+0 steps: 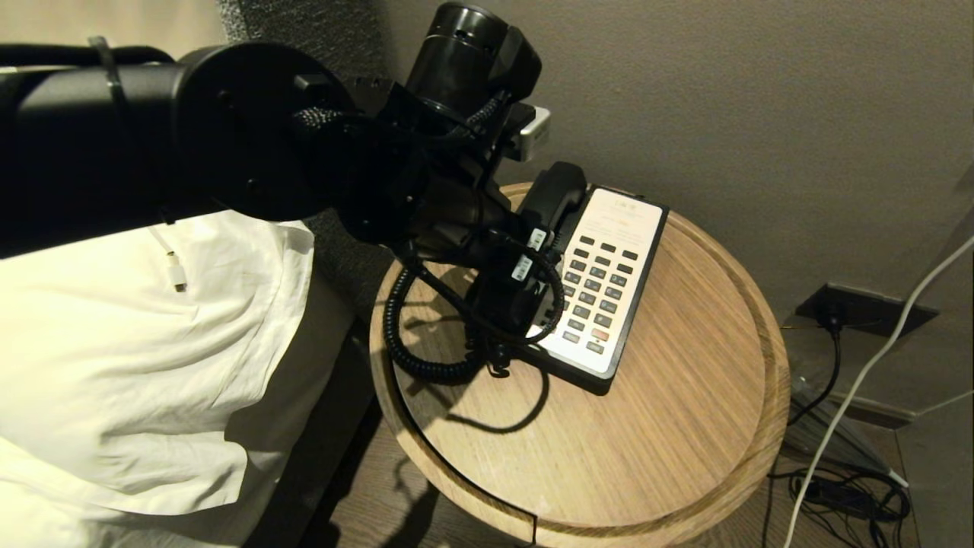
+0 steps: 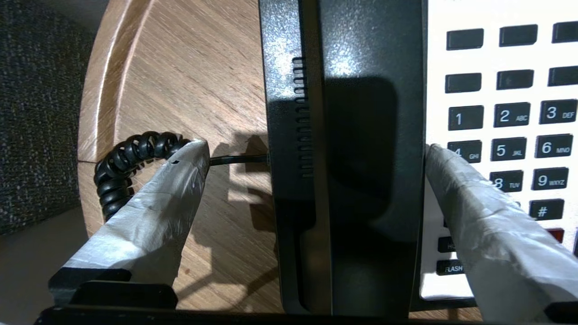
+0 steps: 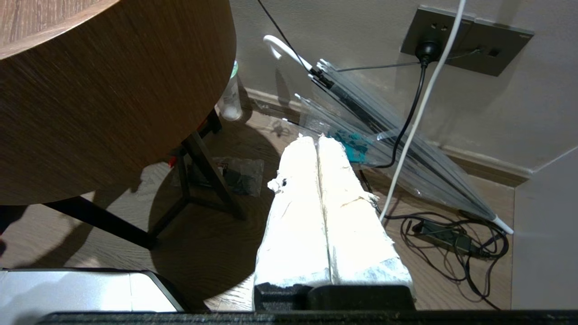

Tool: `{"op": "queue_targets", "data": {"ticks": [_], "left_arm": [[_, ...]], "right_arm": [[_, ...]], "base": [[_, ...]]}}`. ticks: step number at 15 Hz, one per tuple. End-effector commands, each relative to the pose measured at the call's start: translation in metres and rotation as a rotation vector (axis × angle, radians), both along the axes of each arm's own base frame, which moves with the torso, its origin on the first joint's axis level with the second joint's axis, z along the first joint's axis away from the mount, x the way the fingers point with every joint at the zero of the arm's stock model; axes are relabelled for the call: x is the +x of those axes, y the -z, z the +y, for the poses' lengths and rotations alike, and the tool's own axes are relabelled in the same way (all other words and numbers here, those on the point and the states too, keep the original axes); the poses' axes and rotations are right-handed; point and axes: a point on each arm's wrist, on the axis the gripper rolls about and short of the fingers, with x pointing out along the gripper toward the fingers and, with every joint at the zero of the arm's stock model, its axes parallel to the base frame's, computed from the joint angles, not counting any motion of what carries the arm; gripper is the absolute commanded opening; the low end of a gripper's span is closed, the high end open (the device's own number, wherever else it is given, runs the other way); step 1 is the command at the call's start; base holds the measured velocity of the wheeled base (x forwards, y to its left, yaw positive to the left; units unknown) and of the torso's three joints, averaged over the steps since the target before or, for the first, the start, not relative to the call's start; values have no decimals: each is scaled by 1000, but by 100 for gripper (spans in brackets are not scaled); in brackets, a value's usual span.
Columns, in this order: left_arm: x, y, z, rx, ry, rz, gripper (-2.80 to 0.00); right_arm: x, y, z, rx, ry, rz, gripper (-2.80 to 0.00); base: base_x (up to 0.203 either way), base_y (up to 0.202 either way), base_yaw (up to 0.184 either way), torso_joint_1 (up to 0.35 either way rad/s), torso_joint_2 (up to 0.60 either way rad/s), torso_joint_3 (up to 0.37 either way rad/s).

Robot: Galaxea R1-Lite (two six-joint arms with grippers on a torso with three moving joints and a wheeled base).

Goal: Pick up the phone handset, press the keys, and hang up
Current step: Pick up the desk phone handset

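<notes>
While our left fingers [image 2: 171, 189] stand released and wide, one wrapped tip hangs over bare wood beside the coiled cord [image 2: 131, 155] and the other [image 2: 456, 180] over the keys [image 2: 510, 115]; neither touches the phone handset [image 2: 356, 149] that lies between them.

Item, phone handset: glossy black, seated in its cradle on the side of the phone base [image 1: 609, 373] nearer the bed. Its long axis runs parallel to the column of keys, one end toward the wall, the other toward the near rim of the desk [image 1: 647, 457]. In the head view our left gripper [image 1: 510, 304] hides the lower part.

Item, keys: dark grey rows on a cream faceplate, with one red-orange button low down.

Item, cord: leaves the base on the bed side and loops on the desk.

Item, desk: round, wooden, raised rim, set by white bedding [image 1: 129, 365].

Item, right gripper [image 3: 318, 149]: low beside the desk, over the floor, fingers clenched together on nothing. Beyond it lie a clear umbrella [image 3: 384, 144], cables and a wall socket [image 3: 465, 38].
</notes>
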Motion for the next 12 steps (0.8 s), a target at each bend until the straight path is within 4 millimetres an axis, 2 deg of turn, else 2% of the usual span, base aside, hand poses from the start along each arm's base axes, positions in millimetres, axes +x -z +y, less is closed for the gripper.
{"op": "queue_targets", "data": {"ticks": [1,12], "left_arm": [[0,0,0,1,-3,1,-280],[-4,-7,3,-20,2,-16,-280]], "right_arm": [[0,0,0,0,-1,-1,-280],[0,0,0,0,-1,-1,-280]], "base": [[0,0,0,0,0,0],[0,0,0,0,0,0]]}}
